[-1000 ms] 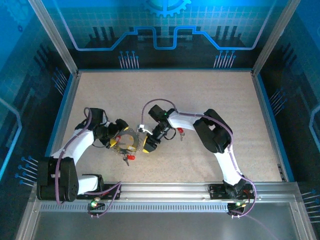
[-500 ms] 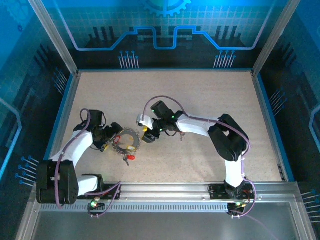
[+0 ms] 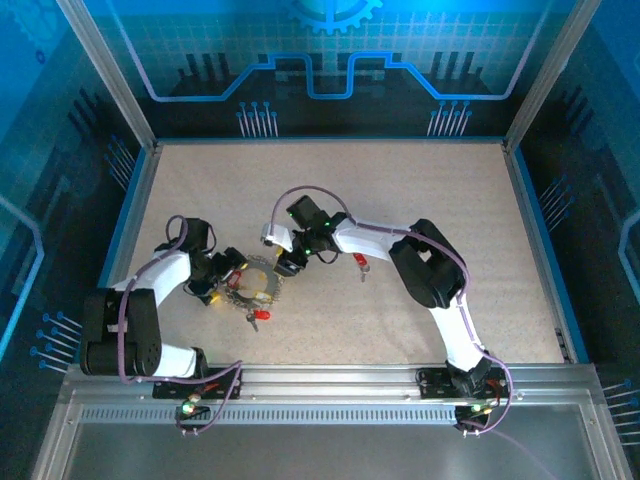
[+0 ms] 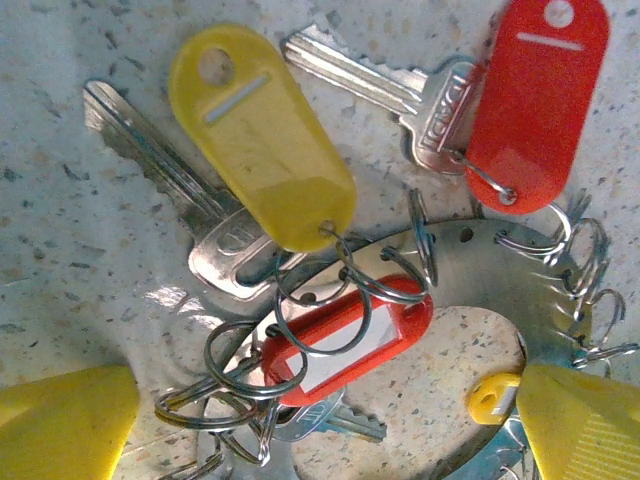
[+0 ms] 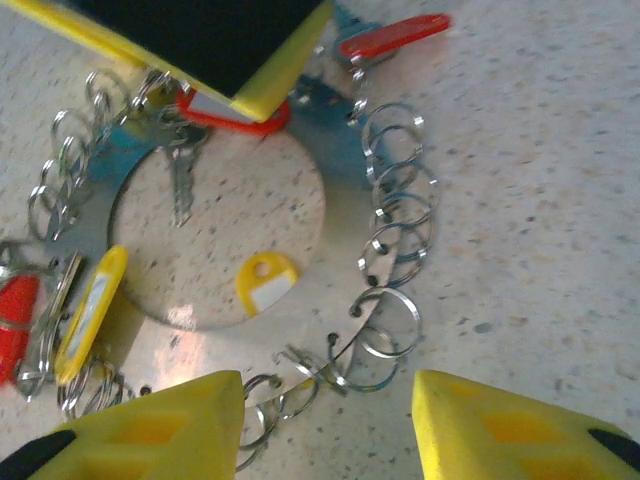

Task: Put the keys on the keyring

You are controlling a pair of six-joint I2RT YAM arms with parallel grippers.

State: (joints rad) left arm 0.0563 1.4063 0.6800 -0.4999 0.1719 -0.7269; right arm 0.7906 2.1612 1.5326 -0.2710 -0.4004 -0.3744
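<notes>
Where the keyring (image 5: 340,150) lies, keys (image 4: 375,75) hang on it.

Keyring (image 4: 470,265), flat metal: one. Keys in the left wrist view, three: long key (image 4: 150,160), stamped key (image 4: 385,80), part-hidden key (image 4: 335,425); plastic tags there, four: upper red tag (image 4: 535,100), middle red tag (image 4: 345,345), large yellow tag (image 4: 265,150), small yellow tag (image 4: 492,398). Red-tagged key (image 3: 360,263) lying apart on the table (image 3: 420,190): one; small wire split rings (image 5: 400,190) round the band: many, overlapping, no sure count
</notes>
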